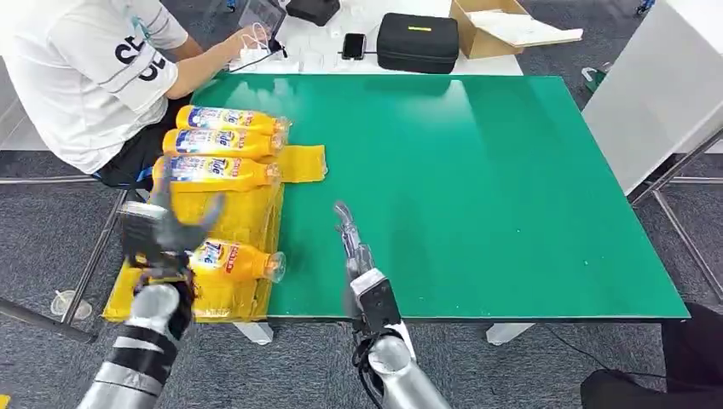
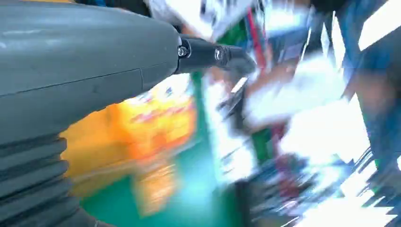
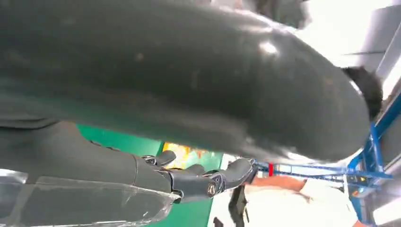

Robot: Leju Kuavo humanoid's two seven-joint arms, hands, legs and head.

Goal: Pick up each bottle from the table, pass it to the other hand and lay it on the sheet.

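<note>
Three orange Tide bottles (image 1: 228, 120) (image 1: 223, 143) (image 1: 215, 172) lie side by side on the far part of the yellow sheet (image 1: 303, 162). A fourth bottle (image 1: 237, 261) lies on the sheet's near part, cap toward the green table. My left hand (image 1: 164, 235) is moving fast, well above table height, with its fingers spread upward and nothing in its grasp. The left wrist view is blurred; it shows the orange bottle (image 2: 158, 124) beyond my left hand (image 2: 94, 61). My right hand (image 1: 349, 240) is stretched out flat and empty over the table's near edge, its fingers (image 3: 203, 180) extended.
The green table (image 1: 477, 187) stretches to the right. A person in a white shirt (image 1: 85, 68) sits at the far left by the sheet. A black case (image 1: 418, 41), a phone (image 1: 353, 44) and a cardboard box (image 1: 503, 25) lie beyond the table.
</note>
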